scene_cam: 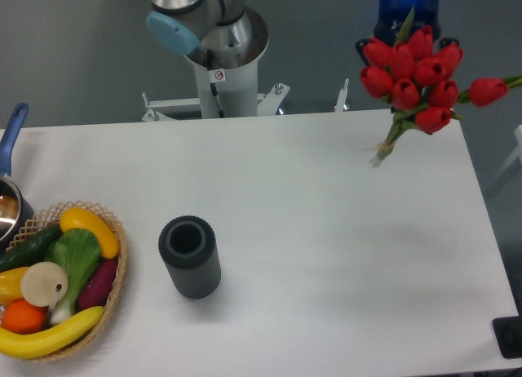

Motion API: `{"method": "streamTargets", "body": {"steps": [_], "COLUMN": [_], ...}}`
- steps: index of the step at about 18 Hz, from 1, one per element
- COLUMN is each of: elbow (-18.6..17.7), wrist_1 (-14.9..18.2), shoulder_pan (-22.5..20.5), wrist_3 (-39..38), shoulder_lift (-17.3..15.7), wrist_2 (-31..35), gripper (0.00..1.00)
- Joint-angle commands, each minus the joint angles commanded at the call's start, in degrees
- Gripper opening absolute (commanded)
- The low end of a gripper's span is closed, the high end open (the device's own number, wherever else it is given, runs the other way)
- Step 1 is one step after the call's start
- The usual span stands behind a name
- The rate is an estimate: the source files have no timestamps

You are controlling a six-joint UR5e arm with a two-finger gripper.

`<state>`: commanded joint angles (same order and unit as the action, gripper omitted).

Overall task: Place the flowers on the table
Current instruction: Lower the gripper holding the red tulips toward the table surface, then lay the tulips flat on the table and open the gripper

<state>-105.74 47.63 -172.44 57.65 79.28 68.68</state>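
Red tulip bunch (413, 69) hung in the air over the far right part of the white table (326, 255), blooms up top, green stems angled down-left w/ the cut ends near the table's back edge. One bloom stuck out right toward the frame edge. Gripper (406, 22) was mostly hidden behind the blooms; only a blue-lit body showed at top edge, fingers not visible, so can't tell if clamped or loose. Tulips didn't appear to touch the tabletop.

Elsewhere on table: dark ribbed cylinder (190, 256) upright, left of centre. Wicker basket (113, 284) at front left w/ banana (49, 334), yellow pepper (91, 228), leafy veg (75, 257), orange (23, 315). Pot w/ blue handle (10, 144) at left edge. Arm base (218, 51) behind table.
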Motion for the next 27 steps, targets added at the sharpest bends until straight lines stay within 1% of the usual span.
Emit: {"method": "streamTargets", "body": {"steps": [1, 2, 4, 6, 7, 8, 10, 11, 15, 19, 21, 24, 27], "elbow": [-0.43, -0.78, -2.36, -4.47, -5.35, -5.88, -5.89, -5.36, -1.85, 0.87, 3.50, 6.50, 7.56], "wrist_1": [0.09, 0.35, 1.93, 2.99, 3.16, 3.60, 4.92, 4.92, 4.84, 4.49, 4.49, 4.40, 4.31], "shoulder_pan": [0.35, 0.70, 1.23, 2.54, 4.11, 7.00, 10.01, 11.50, 16.51, 19.68, 21.09, 22.41, 22.50], "wrist_3": [1.05, 2.28, 4.13, 8.51, 10.36, 11.07, 11.69, 12.05, 11.87, 11.52, 11.35, 10.82, 10.12], "shoulder_lift": [-0.96, -1.41, -2.73, -3.26, -3.08, -2.13, 0.51, 2.43, 11.57, 19.75, 24.49, 28.81, 31.63], "wrist_2": [4.66, 7.93, 11.90, 17.69, 20.33, 23.48, 26.40, 26.68, 26.77, 27.12, 27.21, 27.21, 28.17], "gripper": [0.25, 0.24, 0.24, 0.24, 0.24, 0.24, 0.24, 0.24, 0.25, 0.24, 0.24, 0.25, 0.25]}}
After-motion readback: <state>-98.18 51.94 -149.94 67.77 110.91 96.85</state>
